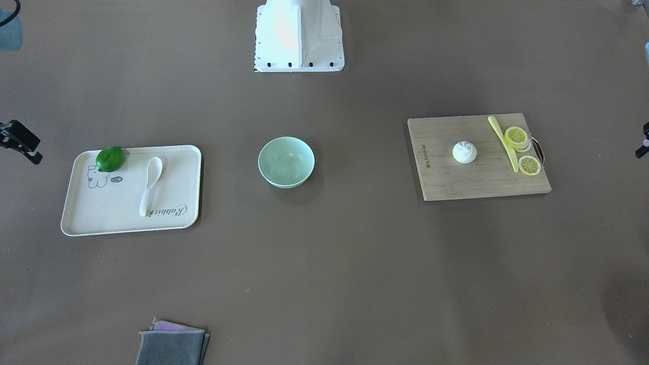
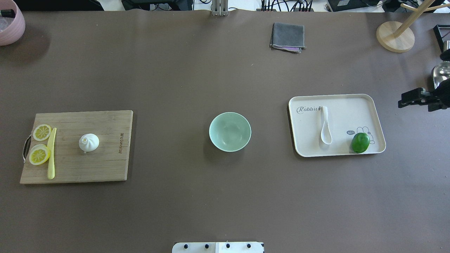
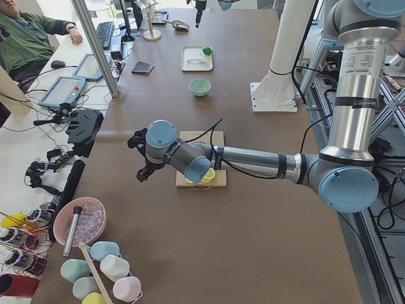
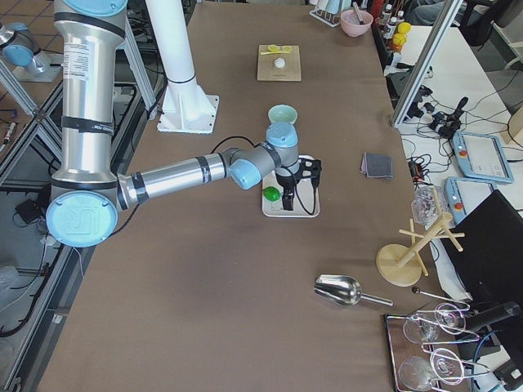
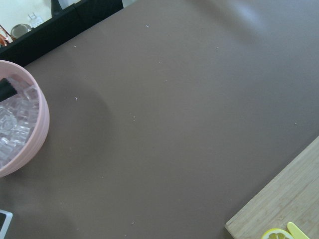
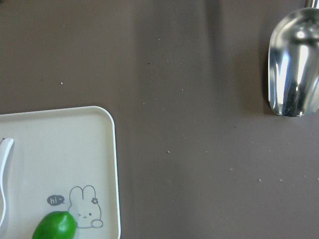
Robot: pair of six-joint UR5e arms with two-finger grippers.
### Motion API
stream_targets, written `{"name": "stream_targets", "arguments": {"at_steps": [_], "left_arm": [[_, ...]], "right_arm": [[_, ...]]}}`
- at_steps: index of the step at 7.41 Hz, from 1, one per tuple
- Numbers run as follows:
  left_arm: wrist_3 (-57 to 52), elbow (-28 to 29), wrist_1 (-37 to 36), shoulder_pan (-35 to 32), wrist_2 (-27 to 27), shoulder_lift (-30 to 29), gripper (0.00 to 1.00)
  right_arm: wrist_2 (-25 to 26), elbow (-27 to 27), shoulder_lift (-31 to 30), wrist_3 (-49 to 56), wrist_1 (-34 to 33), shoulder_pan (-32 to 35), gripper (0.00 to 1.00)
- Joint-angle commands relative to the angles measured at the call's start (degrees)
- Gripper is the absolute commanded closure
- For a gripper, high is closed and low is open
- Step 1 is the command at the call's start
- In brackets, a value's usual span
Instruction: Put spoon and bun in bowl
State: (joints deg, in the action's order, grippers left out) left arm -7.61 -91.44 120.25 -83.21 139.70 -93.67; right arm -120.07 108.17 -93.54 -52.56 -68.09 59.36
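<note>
The white spoon point(image 1: 151, 185) lies on a cream tray point(image 1: 101, 223), scoop toward the robot. The white pleated bun point(image 1: 464, 151) sits on a wooden cutting board point(image 1: 471, 182). The mint-green bowl point(image 1: 286, 161) stands empty between them at the table's middle. My right gripper point(image 2: 416, 100) hovers beyond the tray's outer side, fingers apart and empty. My left gripper point(image 1: 645, 139) is cut off at the view's edge, outside the board; its fingers look apart in the exterior left view point(image 3: 138, 157).
A green lime point(image 1: 110, 158) lies on the tray. A pale-yellow knife point(image 1: 503, 142) and lemon slices point(image 1: 529, 166) lie on the board. A grey cloth point(image 2: 287, 37), pink ice bowl point(image 2: 10, 24), metal scoop point(image 6: 294, 64) and wooden stand point(image 2: 395, 35) lie along the table's edges.
</note>
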Motion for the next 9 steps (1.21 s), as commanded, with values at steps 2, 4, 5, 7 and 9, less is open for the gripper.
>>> {"name": "stream_targets", "arguments": {"at_steps": [2, 4, 5, 7, 9], "left_arm": [[0.05, 0.12, 0.25, 0.33, 0.22, 0.16, 0.02], [0.05, 0.20, 0.34, 0.41, 0.22, 0.24, 0.02], [0.05, 0.21, 0.42, 0.42, 0.22, 0.16, 0.02], [0.05, 0.29, 0.69, 0.42, 0.22, 0.16, 0.02], [0.05, 0.38, 0.69, 0.50, 0.22, 0.16, 0.02]], "right_arm": [[14.04, -5.49, 10.19, -14.83, 0.42, -15.47, 0.01], [15.56, -7.97, 12.41, -14.68, 0.51, -17.95, 0.12], [15.56, -8.24, 12.76, -14.68, 0.59, -18.57, 0.21], [15.56, -8.50, 13.73, -14.76, 0.51, -19.01, 0.28], [15.56, -9.29, 14.26, -14.68, 0.51, -19.19, 0.29]]}}
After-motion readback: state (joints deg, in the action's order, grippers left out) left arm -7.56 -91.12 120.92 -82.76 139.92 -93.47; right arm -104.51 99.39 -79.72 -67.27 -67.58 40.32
